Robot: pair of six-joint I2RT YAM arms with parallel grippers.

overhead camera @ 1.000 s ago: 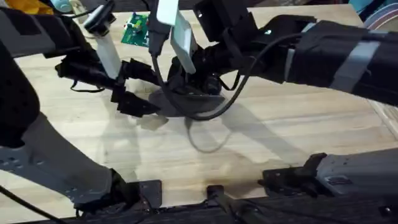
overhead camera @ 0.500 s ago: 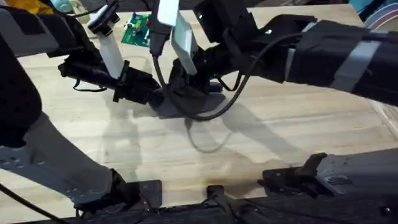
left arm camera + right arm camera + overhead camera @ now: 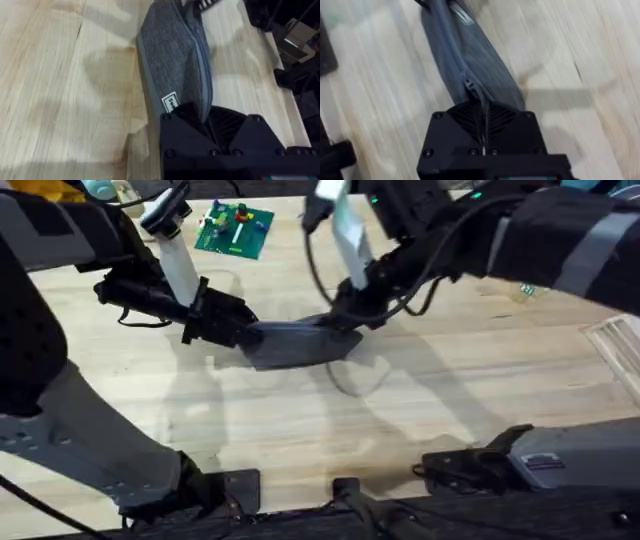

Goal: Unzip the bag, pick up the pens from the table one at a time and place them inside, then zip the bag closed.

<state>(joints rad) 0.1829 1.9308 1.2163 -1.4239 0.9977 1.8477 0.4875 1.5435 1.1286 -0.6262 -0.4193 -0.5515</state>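
The bag (image 3: 296, 343) is held lengthwise above the counter (image 3: 420, 410) between the arms; the left gripper (image 3: 243, 335) clamps its left end; the right gripper (image 3: 345, 323), at the opposite end, pinches the zipper pull (image 3: 470, 84).

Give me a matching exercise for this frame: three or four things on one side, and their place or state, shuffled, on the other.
Things:
1. grey pencil pouch
2. left gripper
3. right gripper
4. green circuit board

Places or states:
A. shut on the zipper pull
B. lying apart at the table's far edge
C. held at both ends
D. clamped on the pouch's end, beside its white label

Pairs: 1-C, 2-D, 3-A, 4-B
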